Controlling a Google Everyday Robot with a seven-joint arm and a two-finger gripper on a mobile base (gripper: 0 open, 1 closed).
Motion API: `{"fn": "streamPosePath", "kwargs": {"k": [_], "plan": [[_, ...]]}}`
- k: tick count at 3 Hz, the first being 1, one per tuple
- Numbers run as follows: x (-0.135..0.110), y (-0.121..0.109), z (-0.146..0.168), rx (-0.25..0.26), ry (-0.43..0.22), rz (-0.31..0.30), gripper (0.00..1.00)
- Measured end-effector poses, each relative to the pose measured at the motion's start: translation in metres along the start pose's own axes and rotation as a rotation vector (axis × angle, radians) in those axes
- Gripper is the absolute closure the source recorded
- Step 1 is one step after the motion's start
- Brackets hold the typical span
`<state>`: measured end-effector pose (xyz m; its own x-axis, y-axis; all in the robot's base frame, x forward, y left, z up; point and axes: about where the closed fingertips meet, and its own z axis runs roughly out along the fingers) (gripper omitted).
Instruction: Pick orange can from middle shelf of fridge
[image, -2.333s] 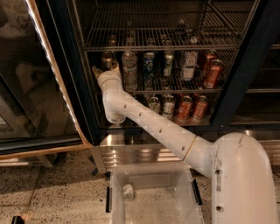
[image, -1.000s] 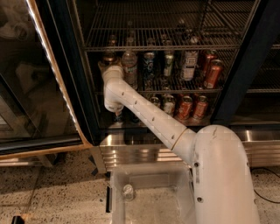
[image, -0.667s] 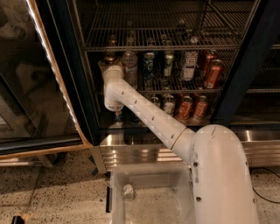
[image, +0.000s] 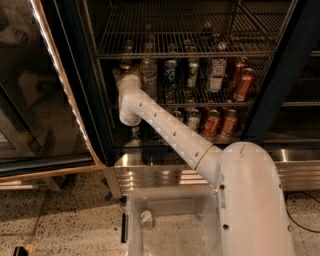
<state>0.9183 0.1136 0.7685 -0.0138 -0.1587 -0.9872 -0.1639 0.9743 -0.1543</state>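
We see the fridge (image: 82, 75) with its glass door (image: 40, 90) swung wide at the left of the frame, which leaves the racks open to reach. The white arm (image: 170, 132) rises from the lower right and bends at its elbow so that the end effector (image: 124, 74) sits at the left end of the middle shelf (image: 265, 100). The orange can (image: 123, 66) stands there, just left of a clear bottle (image: 149, 70), and the wrist covers most of it. The end effector is about half open and still closing, but we cannot tell whether it has hold of the can. We judge the grasp is under way, not yet a lift
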Motion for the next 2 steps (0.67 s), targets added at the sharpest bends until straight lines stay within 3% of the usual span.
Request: {"fn": "streamPosePath", "kwargs": {"k": [2], "plan": [[-0.0030, 0.0011, -0.0088, -0.003, -0.011, 0.002, 1.00]]}}
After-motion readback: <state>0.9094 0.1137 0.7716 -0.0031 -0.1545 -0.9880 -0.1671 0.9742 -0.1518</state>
